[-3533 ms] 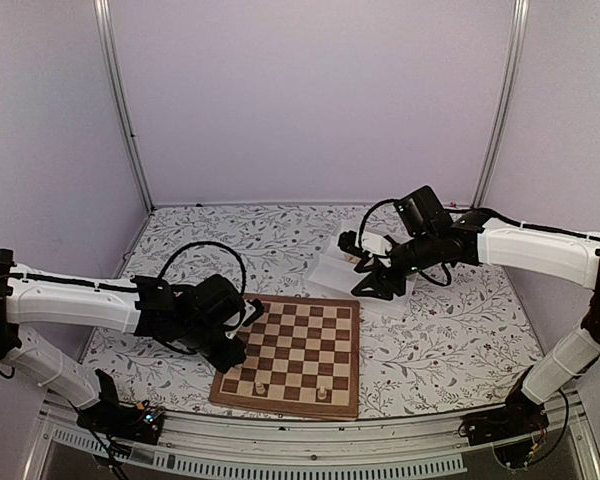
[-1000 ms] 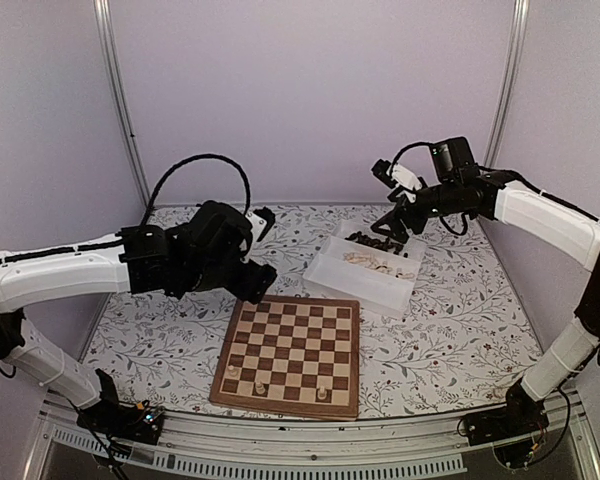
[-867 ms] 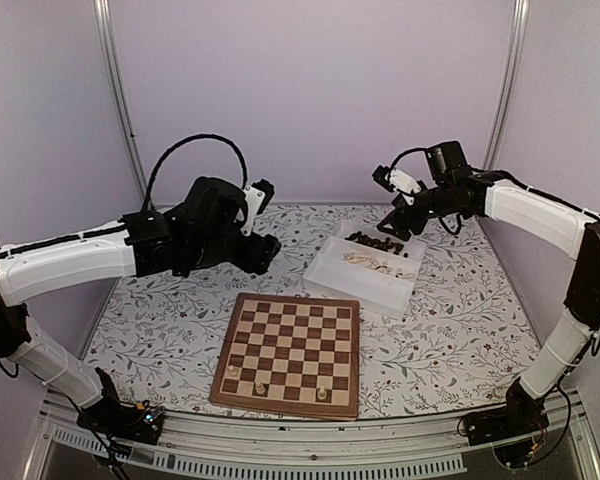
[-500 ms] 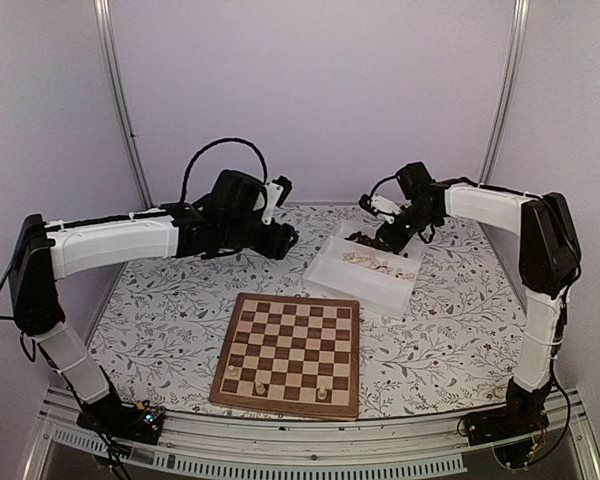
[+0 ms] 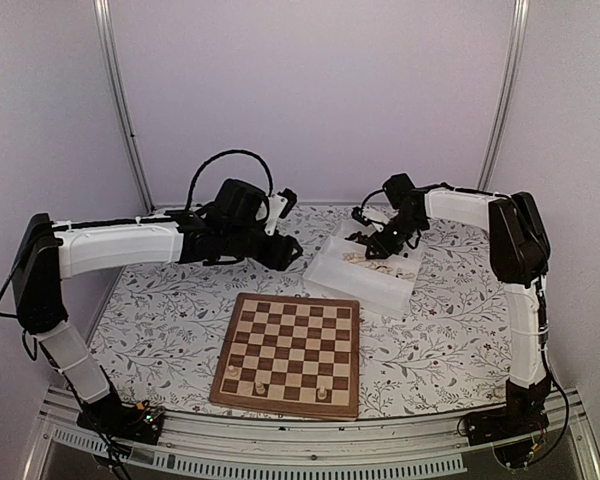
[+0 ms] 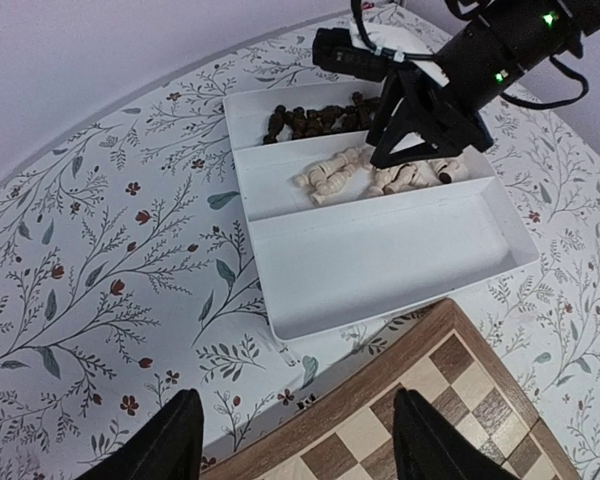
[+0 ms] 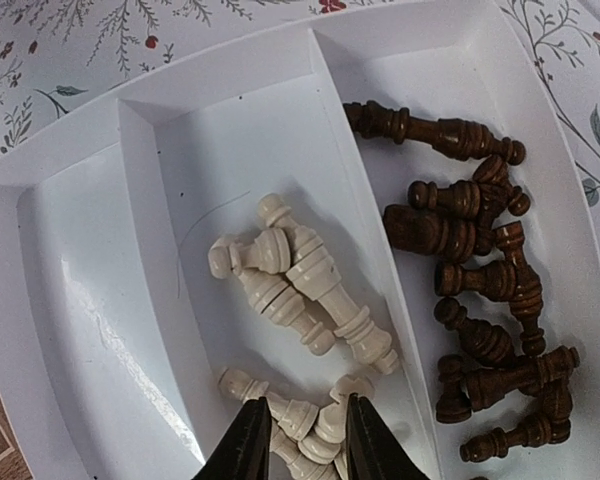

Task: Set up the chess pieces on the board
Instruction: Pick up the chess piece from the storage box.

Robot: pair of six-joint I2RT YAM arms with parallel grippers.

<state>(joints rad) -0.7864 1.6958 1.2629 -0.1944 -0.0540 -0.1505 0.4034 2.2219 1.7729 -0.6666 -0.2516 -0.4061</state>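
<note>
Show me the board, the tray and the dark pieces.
board (image 5: pixel 292 350): top external view, bare centre squares.
tray (image 6: pixel 380 255): left wrist view, empty compartment's floor.
dark pieces (image 7: pixel 425 230): right wrist view, one piece mid-pile.

The board (image 5: pixel 290 340) is lying on the table (image 5: pixel 450 330) at the lower centre of the top view, three chess pieces (image 5: pixel 261 384) standing along its bottom rows, and the tray (image 5: pixel 365 285) is sitting just beside its upper right corner. In the right wrist view, one heap (image 7: pixel 290 270) is lying in the tray's middle compartment and another (image 7: pixel 470 260) in the compartment right of it. The right gripper (image 7: pixel 298 440) is hanging over the middle heap, while the left gripper (image 5: pixel 288 255) is hanging left of the tray.
</note>
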